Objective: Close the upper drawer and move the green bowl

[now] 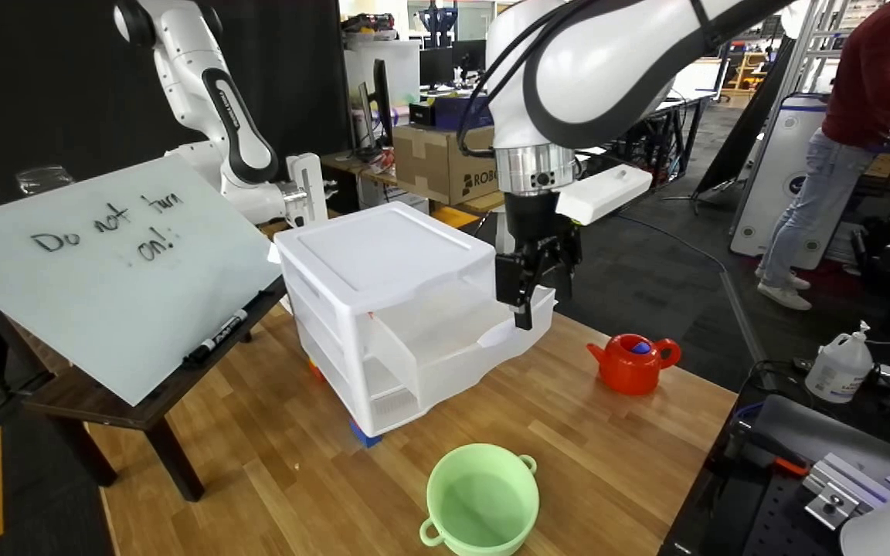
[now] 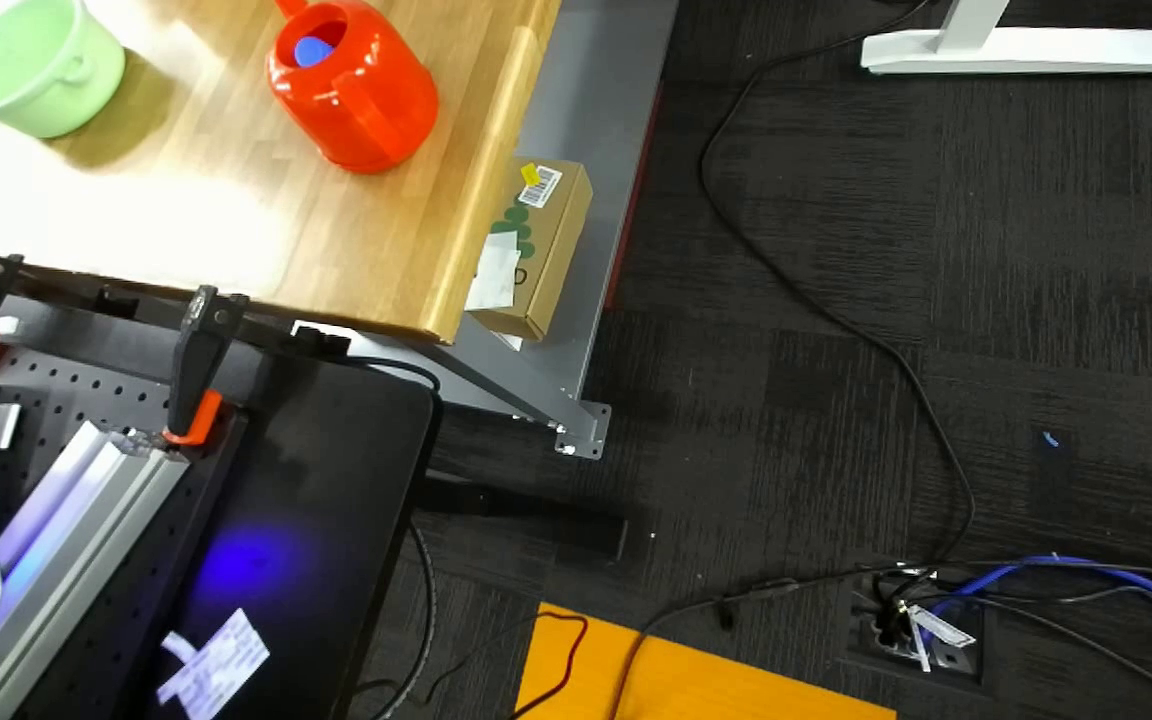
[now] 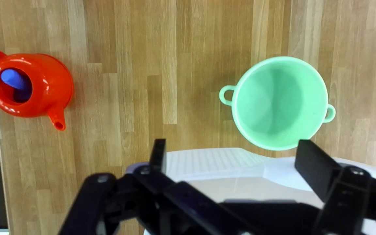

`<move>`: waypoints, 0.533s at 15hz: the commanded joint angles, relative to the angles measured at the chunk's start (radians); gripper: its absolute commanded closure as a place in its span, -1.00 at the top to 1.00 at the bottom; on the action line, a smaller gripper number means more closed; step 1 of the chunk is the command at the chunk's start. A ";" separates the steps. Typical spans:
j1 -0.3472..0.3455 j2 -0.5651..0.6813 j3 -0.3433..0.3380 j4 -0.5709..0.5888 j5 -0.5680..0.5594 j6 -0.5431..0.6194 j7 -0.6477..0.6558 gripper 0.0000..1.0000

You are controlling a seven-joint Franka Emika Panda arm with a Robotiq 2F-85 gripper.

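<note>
The upper drawer (image 1: 464, 367) is pulled well out of the white plastic cabinet (image 1: 391, 255). In the wrist view the ribbed front of that drawer (image 3: 207, 163) lies under my gripper (image 3: 232, 145). The fingers are spread wide, with nothing held between them. An exterior view has the gripper (image 1: 541, 305) pointing down at the drawer's far front end; whether a finger touches the plastic I cannot tell. The green bowl (image 1: 482, 502), with two loop handles, stands upright on the table apart from the drawer. It also appears in the wrist view (image 3: 279, 101).
A red teapot (image 1: 630, 371) with a blue object inside sits near the table edge, to the left in the wrist view. A whiteboard (image 1: 120, 262) leans on a small dark stand beside the cabinet. Behind it is a second white arm (image 1: 229, 116). Wooden tabletop (image 1: 576, 440) surrounds the bowl.
</note>
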 commanded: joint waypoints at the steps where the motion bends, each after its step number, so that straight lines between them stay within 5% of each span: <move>1: -0.015 0.089 -0.019 0.125 -0.005 -0.082 -0.040 1.00; 8: -0.025 0.146 -0.048 0.235 -0.003 -0.161 -0.067 1.00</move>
